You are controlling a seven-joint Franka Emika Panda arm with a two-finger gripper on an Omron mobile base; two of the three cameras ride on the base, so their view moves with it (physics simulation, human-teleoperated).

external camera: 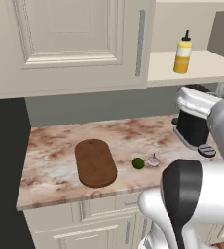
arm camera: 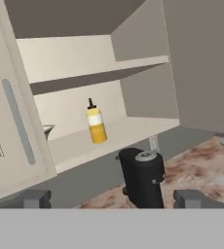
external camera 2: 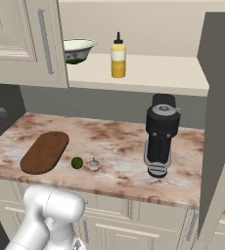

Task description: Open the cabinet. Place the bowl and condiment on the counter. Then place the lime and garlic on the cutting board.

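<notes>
Kitchen table (external camera 2: 119, 141): cabinet (external camera 2: 134, 73) open mid-frame, condiment (external camera 2: 118, 57) and bowl (external camera 2: 78, 50) shelved (awaiting removal); tool (arm camera: 112, 199) wide, empty.

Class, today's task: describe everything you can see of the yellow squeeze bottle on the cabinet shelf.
The condiment is a small yellow squeeze bottle of what looks like smooth plastic, with a paler band round its upper body and a thin black nozzle cap on top. It stands upright on the cream shelf of the open cabinet, above the counter. The green-rimmed bowl sits on the same shelf beside it, apart from it. Nothing but the shelf touches the bottle.
</notes>
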